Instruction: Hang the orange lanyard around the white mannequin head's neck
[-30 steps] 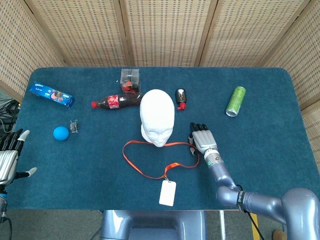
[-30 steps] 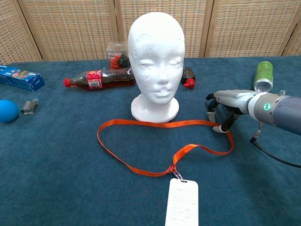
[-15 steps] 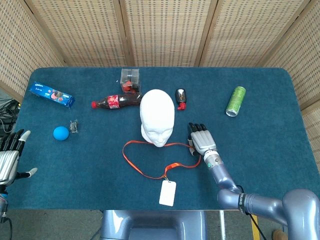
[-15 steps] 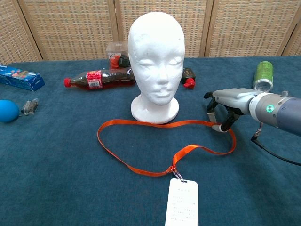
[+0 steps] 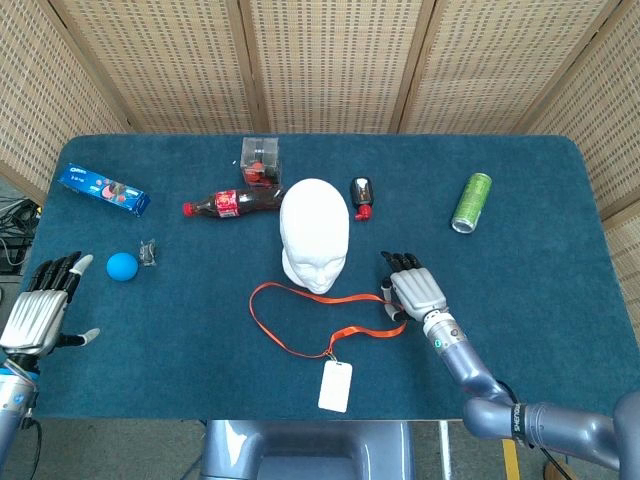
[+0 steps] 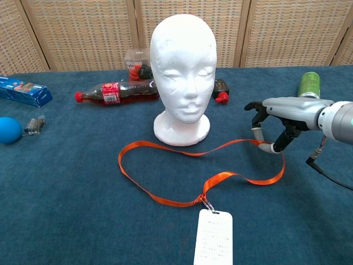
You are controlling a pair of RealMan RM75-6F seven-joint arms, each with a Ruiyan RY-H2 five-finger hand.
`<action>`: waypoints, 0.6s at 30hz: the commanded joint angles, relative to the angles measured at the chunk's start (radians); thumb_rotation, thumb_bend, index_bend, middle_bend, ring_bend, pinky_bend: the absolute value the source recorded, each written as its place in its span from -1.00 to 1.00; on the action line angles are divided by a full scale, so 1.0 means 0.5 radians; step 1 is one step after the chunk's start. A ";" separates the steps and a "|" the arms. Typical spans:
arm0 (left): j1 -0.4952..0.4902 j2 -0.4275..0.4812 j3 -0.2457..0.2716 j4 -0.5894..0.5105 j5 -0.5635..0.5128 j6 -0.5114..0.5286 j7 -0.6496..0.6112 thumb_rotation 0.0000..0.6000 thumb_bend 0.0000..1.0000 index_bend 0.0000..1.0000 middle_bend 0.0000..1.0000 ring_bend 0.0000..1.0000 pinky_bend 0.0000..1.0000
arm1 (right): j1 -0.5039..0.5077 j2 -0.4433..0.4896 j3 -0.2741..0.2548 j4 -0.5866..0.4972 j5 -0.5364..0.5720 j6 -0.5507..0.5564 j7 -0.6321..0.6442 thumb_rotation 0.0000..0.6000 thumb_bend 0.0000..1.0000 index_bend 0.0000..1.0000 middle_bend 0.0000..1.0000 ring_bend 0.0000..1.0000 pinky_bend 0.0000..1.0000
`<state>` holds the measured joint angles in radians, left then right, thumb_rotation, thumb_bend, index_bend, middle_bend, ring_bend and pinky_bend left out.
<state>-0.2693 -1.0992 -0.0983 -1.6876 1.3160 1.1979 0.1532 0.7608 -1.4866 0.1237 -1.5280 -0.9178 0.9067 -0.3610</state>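
Note:
The white mannequin head (image 5: pixel 314 235) (image 6: pixel 183 66) stands upright mid-table. In front of its base the orange lanyard (image 5: pixel 360 329) (image 6: pixel 219 176) lies in a loose loop on the blue cloth, and its white badge (image 5: pixel 335 386) (image 6: pixel 213 237) sits near the front edge. My right hand (image 5: pixel 415 290) (image 6: pixel 276 118) is to the right of the head. It pinches the right end of the loop between thumb and finger and holds that part a little off the cloth. My left hand (image 5: pixel 40 310) hovers at the table's left edge, fingers apart, holding nothing.
A cola bottle (image 5: pixel 235 203) (image 6: pixel 116 91) and a clear box (image 5: pixel 260 160) lie behind the head, with a small red-and-black item (image 5: pixel 362 195) beside it. A green can (image 5: pixel 470 202) (image 6: pixel 309 87) stands at the right. A blue ball (image 5: pixel 122 265) and a blue packet (image 5: pixel 103 190) are at the left.
My right hand has moved right and lifted slightly with the strap, pulling the loop's right end along. My left hand has come inward over the table's left edge.

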 commanded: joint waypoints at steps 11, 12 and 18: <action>-0.567 -0.548 -0.174 0.562 0.167 -0.474 -0.319 1.00 -0.61 -0.51 -1.00 -1.00 -1.00 | -0.020 0.075 0.050 -0.110 -0.034 -0.030 0.123 1.00 0.32 0.37 -1.00 -1.00 -1.00; -0.603 -0.602 -0.177 0.615 0.165 -0.507 -0.338 1.00 -0.61 -0.50 -1.00 -1.00 -1.00 | -0.015 0.079 0.058 -0.111 -0.025 -0.035 0.124 1.00 0.32 0.37 -1.00 -1.00 -1.00; -0.756 -0.828 -0.180 0.806 0.158 -0.654 -0.406 1.00 -0.56 -0.39 -1.00 -1.00 -1.00 | 0.005 0.084 0.090 -0.106 0.038 -0.057 0.129 1.00 0.32 0.37 -1.00 -1.00 -1.00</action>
<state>-0.6180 -1.4757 -0.1843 -1.3163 1.3927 0.8972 -0.0292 0.7613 -1.4454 0.1662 -1.5810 -0.9019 0.8800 -0.2972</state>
